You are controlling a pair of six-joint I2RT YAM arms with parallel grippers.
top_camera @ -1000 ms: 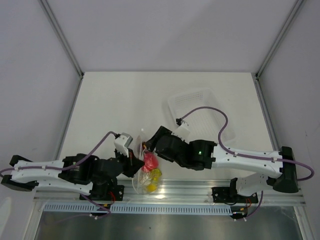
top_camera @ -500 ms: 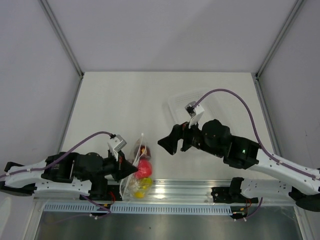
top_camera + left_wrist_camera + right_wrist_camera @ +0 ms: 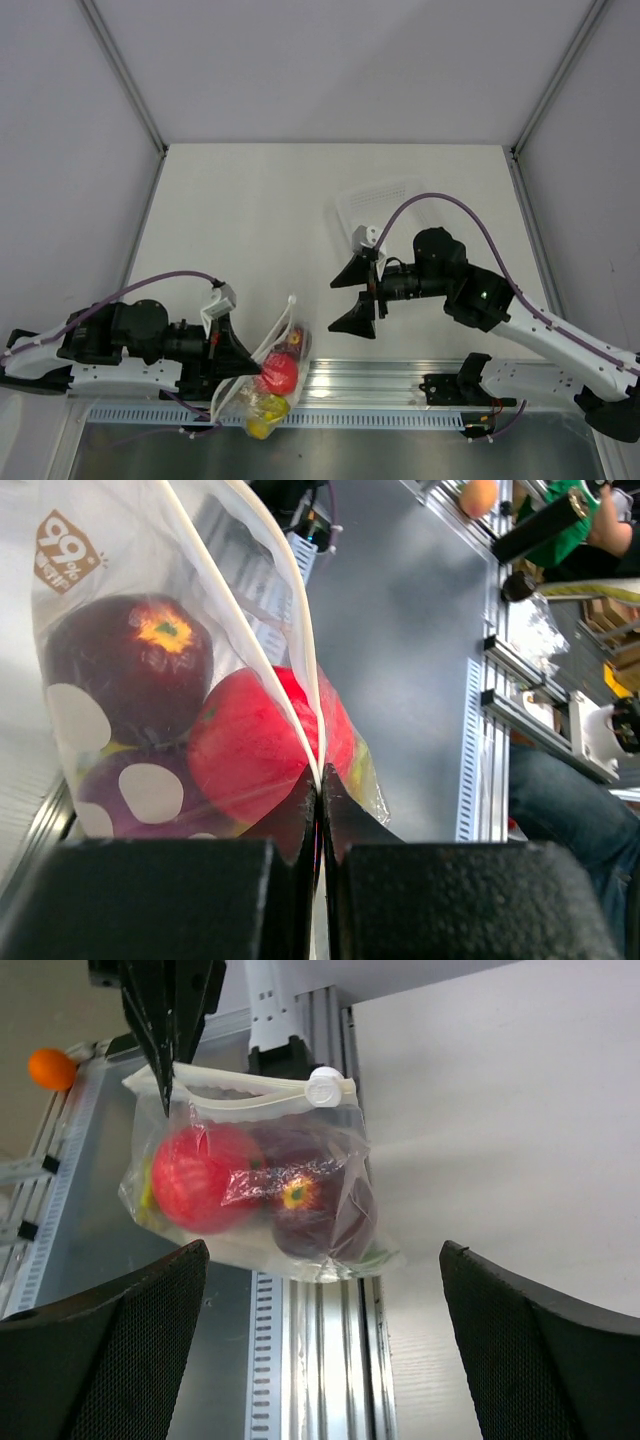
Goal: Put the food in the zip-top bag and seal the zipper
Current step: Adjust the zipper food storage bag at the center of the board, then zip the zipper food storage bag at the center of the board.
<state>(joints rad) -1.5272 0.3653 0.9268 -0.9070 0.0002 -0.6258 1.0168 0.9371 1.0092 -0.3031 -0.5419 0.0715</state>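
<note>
zip-top bag (image 3: 268, 385): hangs from the left end effector (image 3: 320, 798), food (image 3: 195, 1178) inside.
left end effector: clamped tight on the bag's mouth near its middle.
right end effector (image 3: 335, 305): spread wide, empty, well apart to the left end effector's right.
zipper (image 3: 250, 1093): long axis runs past the left end effector to a white slider (image 3: 326, 1087) at the far end. The right arm faces it and is likely the one to seal.
</note>
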